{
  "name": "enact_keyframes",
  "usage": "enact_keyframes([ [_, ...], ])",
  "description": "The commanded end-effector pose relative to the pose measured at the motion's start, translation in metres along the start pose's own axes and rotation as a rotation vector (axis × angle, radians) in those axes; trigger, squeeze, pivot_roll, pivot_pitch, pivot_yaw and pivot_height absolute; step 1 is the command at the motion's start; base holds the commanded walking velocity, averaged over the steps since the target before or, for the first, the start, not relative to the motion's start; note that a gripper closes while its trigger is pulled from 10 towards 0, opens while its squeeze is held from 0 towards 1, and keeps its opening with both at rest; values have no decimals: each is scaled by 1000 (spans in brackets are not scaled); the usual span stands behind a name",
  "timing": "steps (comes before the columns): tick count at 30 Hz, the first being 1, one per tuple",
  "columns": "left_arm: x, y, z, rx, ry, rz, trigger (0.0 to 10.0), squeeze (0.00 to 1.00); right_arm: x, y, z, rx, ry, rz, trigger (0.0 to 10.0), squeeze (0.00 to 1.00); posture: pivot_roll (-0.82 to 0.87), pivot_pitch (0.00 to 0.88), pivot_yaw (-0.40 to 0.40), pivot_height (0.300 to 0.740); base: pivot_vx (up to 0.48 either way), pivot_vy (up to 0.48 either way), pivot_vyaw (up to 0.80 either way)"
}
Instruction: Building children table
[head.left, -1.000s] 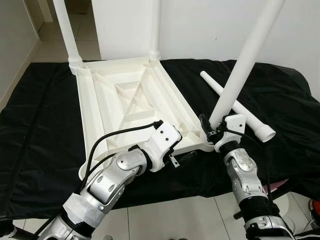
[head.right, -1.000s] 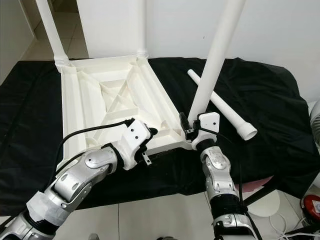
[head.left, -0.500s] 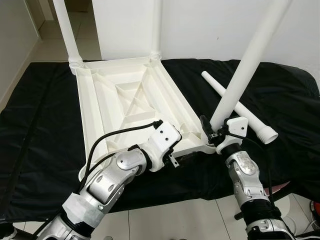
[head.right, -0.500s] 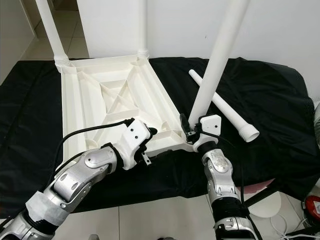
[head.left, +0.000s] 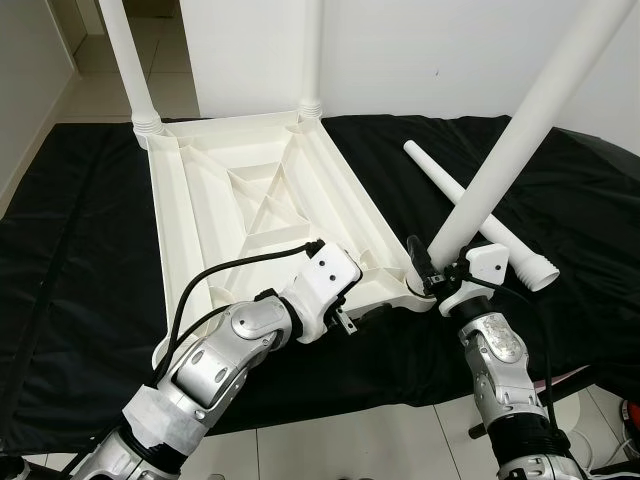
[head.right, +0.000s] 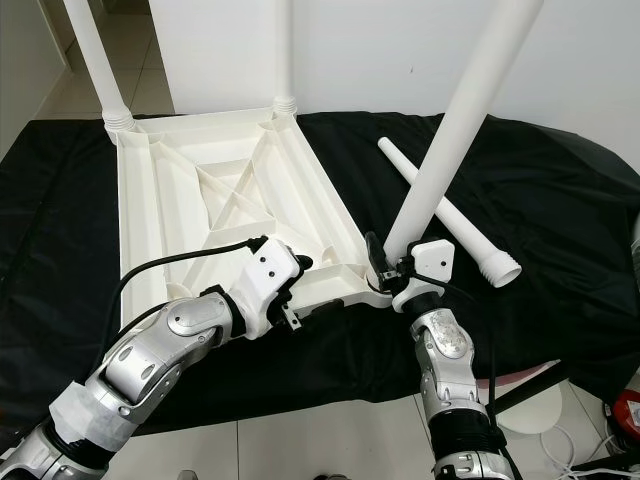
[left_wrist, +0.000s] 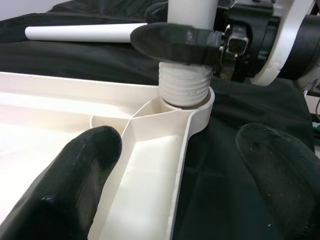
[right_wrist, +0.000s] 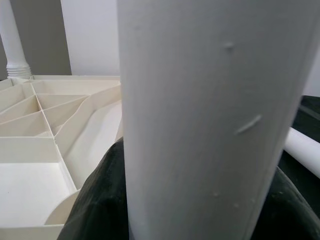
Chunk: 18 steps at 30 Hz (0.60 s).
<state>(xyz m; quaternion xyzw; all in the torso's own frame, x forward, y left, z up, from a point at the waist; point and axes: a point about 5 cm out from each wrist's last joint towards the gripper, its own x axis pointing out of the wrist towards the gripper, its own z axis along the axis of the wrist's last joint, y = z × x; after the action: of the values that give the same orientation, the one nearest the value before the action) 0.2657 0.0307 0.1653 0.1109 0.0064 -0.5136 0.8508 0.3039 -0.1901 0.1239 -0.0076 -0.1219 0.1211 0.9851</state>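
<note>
Tabletop: white ribbed plastic tabletop (head.left: 250, 210), upside down on the black cloth-covered worktop (head.left: 80, 260); two white legs already stand in the corners farthest from both jaws.
Leg in hand: long white plastic table leg (head.left: 520, 130), its threaded end sitting in the round corner socket (left_wrist: 192, 107) nearest the right jaws, and leaning away from the tabletop (not square to it).
Right gripper (head.left: 432, 272): jaws clamped on the leg just above the thread; one black finger (left_wrist: 172, 42) wraps the shaft.
Left gripper (head.left: 375, 312): jaws apart, one finger (left_wrist: 75, 175) over the inside of the tabletop, the other outside its edge, just short of the socket; whether they bear on the rim I cannot tell.
Spare: fourth white plastic leg (head.left: 480, 220) lies on the cloth beyond the right jaws.
Doing it well: bring the leg upright before turning, or the thread will likely cross; left jaws should brace the corner so the tabletop does not slide.
Change since earlier: leg now leans further outward; the right gripper has shifted slightly with it. Left gripper stays put.
</note>
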Motion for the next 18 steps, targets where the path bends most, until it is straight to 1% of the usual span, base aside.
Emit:
enact_keyframes([
  [1,0,-5,3,18,2,-90,10000,0,-28,-7,-41,68,220,-70,10000,0,57,95,-7,740,0,0,0],
  [6,1,-6,3,20,3,-96,10000,0,-27,-6,-39,49,216,-46,10000,0,54,94,-2,740,0,0,0],
  [7,1,-5,3,22,5,-96,10000,0,-27,-2,-38,26,215,-2,10000,0,53,94,0,740,0,0,0],
  [8,1,-5,3,22,5,-96,10000,0,-27,-2,-38,26,215,-2,10000,0,53,94,0,740,0,0,0],
  [11,0,-5,4,26,4,-97,10000,0,-30,7,-39,-29,230,102,10000,0,53,94,0,740,0,0,0],
  [12,0,-5,4,26,4,-97,10000,0,-30,7,-39,-29,230,102,10000,0,53,94,0,740,0,0,0],
  [14,0,-5,4,28,5,-99,10000,0,-35,8,-42,-68,260,169,10000,0,53,94,5,740,0,0,0],
  [18,0,-5,4,29,6,-100,10000,0,-39,7,-45,-96,286,215,10000,0,51,96,10,740,0,0,0],
])
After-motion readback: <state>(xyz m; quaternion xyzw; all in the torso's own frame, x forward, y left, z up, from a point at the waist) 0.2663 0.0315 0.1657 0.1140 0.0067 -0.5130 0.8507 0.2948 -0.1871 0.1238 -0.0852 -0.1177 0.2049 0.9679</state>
